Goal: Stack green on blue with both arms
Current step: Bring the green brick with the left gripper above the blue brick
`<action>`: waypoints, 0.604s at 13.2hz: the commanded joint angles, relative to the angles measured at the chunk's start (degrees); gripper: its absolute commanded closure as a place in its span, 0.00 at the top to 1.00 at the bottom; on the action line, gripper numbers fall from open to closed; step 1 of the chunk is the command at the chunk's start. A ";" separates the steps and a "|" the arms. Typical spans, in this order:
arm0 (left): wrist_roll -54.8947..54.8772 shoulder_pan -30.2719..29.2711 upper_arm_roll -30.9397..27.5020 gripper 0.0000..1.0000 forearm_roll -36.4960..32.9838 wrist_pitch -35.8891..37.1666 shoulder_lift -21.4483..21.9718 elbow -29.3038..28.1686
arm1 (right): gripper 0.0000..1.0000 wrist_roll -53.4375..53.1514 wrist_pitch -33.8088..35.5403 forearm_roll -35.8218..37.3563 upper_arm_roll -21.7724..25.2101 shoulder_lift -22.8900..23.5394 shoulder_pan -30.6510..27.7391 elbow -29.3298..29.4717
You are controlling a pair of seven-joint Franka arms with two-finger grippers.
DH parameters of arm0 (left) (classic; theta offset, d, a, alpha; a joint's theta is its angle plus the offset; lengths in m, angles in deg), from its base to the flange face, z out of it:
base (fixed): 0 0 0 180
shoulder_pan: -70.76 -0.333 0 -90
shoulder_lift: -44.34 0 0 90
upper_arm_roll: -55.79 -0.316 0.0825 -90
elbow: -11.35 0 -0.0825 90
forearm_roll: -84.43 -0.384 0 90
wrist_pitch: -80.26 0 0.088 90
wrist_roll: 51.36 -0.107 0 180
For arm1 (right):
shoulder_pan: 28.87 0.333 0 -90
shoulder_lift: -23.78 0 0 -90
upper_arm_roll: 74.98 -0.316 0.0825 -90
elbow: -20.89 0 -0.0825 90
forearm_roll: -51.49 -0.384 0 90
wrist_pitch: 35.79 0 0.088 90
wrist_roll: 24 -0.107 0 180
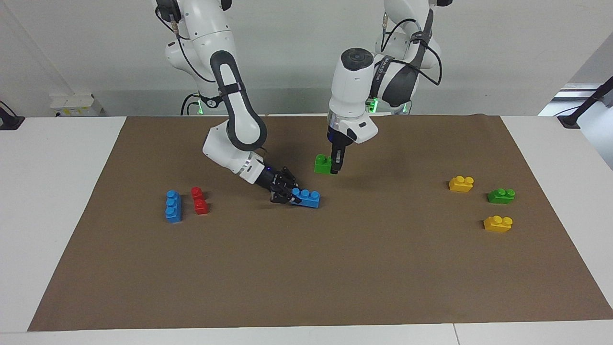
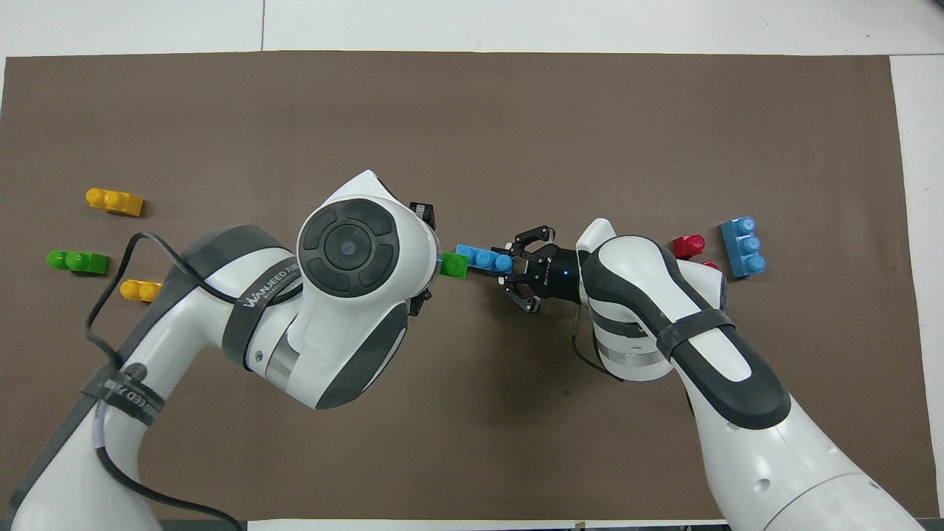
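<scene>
We judge both bricks light, stiff and slick: our left gripper [image 1: 335,165] pinches the green [image 1: 323,164] by one end, our right gripper [image 1: 286,193] clamps the blue [image 1: 306,197] endwise.

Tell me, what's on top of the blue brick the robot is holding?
Nothing yet: its three studs are bare on the blue brick. The green brick hangs apart, up in the left gripper.

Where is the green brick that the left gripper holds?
The green brick hangs in the left gripper above the mat's middle, beside the blue brick held by the right gripper.
</scene>
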 commanded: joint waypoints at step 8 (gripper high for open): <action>8.05 3.20 -0.80 0.00 -5.55 -8.00 -7.47 0.22 | 0.00 6.12 1.23 -5.09 -0.17 1.27 -0.82 -0.49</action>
